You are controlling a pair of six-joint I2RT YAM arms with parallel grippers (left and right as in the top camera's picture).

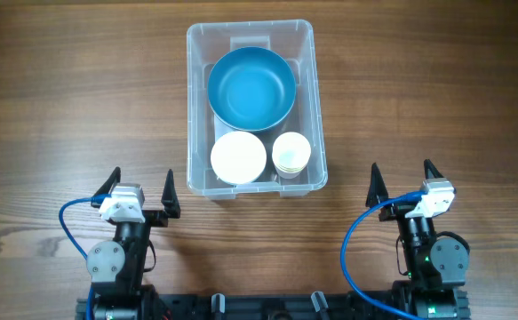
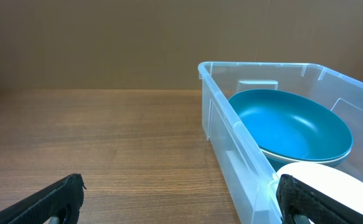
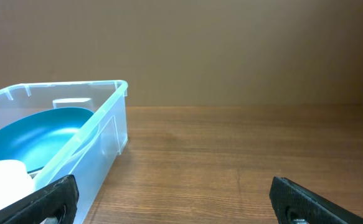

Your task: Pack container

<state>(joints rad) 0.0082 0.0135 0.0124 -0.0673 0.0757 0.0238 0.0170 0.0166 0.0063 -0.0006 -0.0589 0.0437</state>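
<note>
Left tool [image 1: 143, 182] and right tool [image 1: 402, 178]: both spread, empty, at near edge of bench [image 1: 63, 89]; container [image 1: 315, 98]: mid-bench, well apart, holding blue bowl [image 1: 251, 84], white bowl [image 1: 238, 157], cup [image 1: 291, 153]; packing looks done, so keep clear of its rim.

Wooden table [image 1: 45, 107]: brown, grained top. Standing directly on it: one clear plastic container [image 1: 196, 133], far middle.
</note>
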